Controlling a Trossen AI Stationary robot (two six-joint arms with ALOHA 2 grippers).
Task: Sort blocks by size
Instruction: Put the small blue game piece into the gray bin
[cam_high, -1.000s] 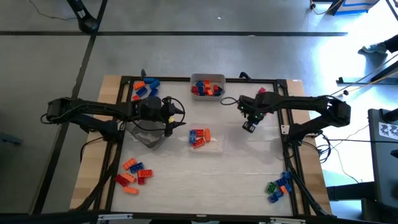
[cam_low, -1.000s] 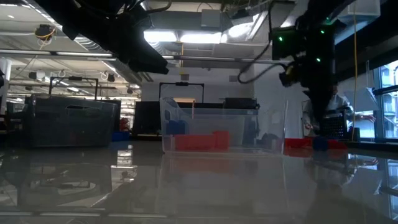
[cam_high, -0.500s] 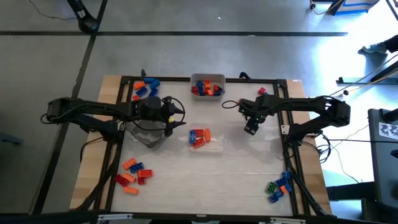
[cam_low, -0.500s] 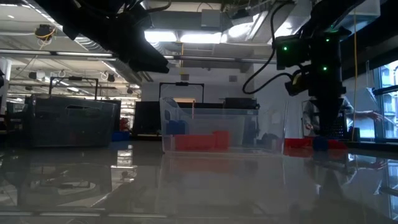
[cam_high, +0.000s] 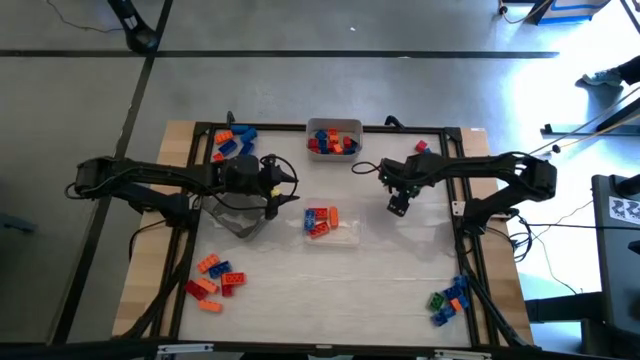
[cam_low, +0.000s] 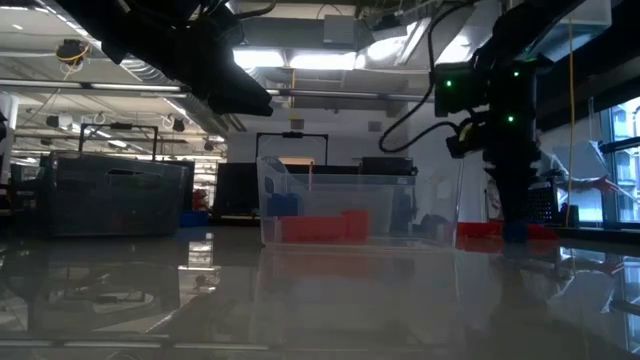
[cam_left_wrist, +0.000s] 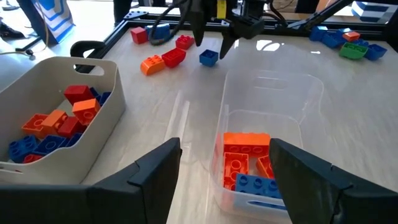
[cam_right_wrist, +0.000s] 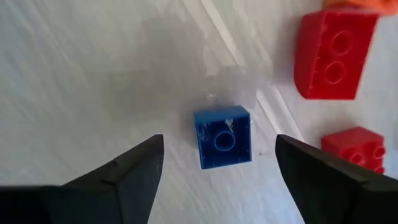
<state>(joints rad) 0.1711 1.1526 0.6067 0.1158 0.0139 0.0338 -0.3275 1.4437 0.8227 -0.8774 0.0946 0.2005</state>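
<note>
Overhead – ceiling lights (cam_low: 300, 60) – glossy table (cam_low: 300, 300)

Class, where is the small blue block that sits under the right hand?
In the right wrist view the small blue block lies on the table between the open right hand, beside two red blocks.

The table (cam_high: 400, 262) has a pale, shiny top inside a dark frame. On it stand a grey bin (cam_high: 333, 139) at the far edge and a clear tray (cam_high: 332, 225) in the middle, both holding blocks. Loose blocks (cam_high: 214, 277) lie in the corners, and a small blue block (cam_right_wrist: 222, 138) lies alone beside red ones.
</note>
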